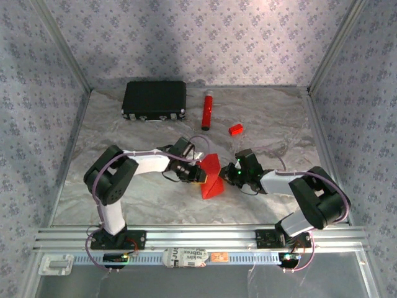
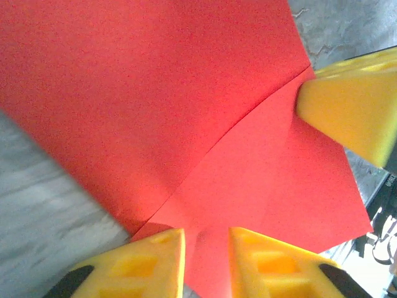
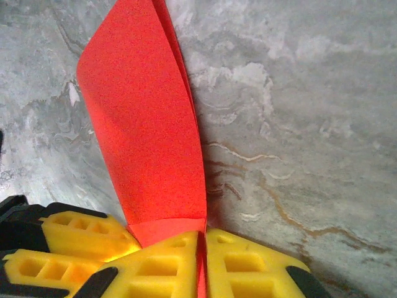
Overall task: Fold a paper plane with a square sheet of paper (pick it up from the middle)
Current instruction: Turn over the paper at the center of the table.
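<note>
The square sheet of paper is bright red, folded along a centre crease into a pointed wedge, and stands on edge at the table's middle between both grippers. My right gripper is shut on its folded edge. In the right wrist view the pads pinch the paper, which tapers away over the marble. My left gripper is at the paper's left side. In the left wrist view its jaws stand slightly apart, with the paper running into the gap. A right fingertip shows at the crease's far end.
A black rectangular case lies at the back left. A red cylinder tube sits beside it, and a tiny red block is behind the right gripper. Patterned walls close three sides. An aluminium rail runs along the near edge.
</note>
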Robot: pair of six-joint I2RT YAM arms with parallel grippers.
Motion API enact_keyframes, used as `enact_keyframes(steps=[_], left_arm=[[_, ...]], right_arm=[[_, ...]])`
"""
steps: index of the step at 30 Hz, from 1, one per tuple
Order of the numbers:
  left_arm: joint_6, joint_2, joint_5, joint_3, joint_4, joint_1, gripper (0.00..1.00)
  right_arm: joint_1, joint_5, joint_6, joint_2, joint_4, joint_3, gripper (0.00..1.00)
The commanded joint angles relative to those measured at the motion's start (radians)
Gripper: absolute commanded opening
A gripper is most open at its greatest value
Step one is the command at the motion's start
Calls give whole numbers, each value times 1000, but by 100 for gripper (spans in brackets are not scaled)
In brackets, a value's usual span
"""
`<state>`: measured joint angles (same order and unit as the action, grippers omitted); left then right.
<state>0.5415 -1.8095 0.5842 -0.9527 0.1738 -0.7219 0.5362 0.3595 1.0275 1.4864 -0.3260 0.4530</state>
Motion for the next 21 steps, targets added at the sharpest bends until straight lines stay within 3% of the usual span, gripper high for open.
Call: enact_keyframes(steps=[1,9,21], left_arm=[[40,95,-52,18,-34,1,29],[52,285,-208,71,-5,5,38],[38,438,-290,156,-38,53,42]], right_arm=[[-6,15,-24,-25,-12,-7,9],[0,-47,-97,-148,119,11,5],[94,-342,-312,-373,568,166,2]])
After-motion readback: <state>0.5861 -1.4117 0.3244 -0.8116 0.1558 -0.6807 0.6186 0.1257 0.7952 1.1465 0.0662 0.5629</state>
